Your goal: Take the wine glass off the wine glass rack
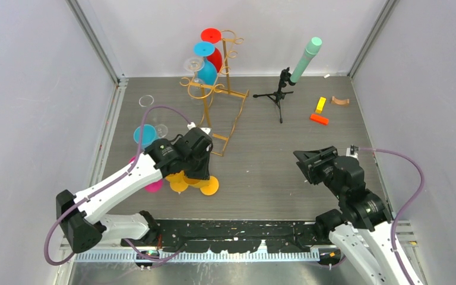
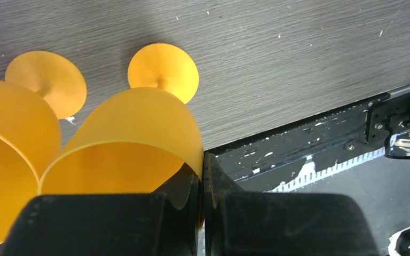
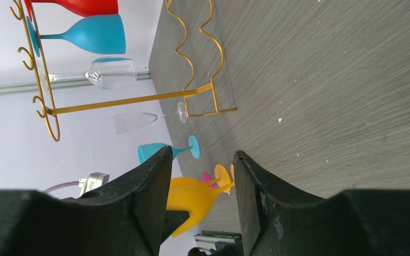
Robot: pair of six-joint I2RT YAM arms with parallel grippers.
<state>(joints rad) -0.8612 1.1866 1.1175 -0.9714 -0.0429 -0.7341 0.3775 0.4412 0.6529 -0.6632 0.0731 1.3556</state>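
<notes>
Left wrist: left gripper [image 2: 203, 166] was clamped on the rim of the held yellow wine glass [image 2: 139, 122], its foot apparently down on the table. It sat just beside a second yellow glass [image 2: 10, 122], near-left and well apart from the wine glass rack [image 3: 123, 101]. Right gripper [image 3: 202, 153] was spread, empty.

Read it as the set-down step. Next move calls for letting go without tipping either yellow glass, then a reach to the rack.

Count:
- On rack, three: red glass [image 1: 215, 59], hung cyan glass [image 1: 208, 72], hung clear glass [image 1: 193, 64].
- Off rack, five: two yellow, magenta glass [image 1: 153, 186], table cyan glass [image 1: 145, 135], table clear glass [image 1: 162, 129].
</notes>
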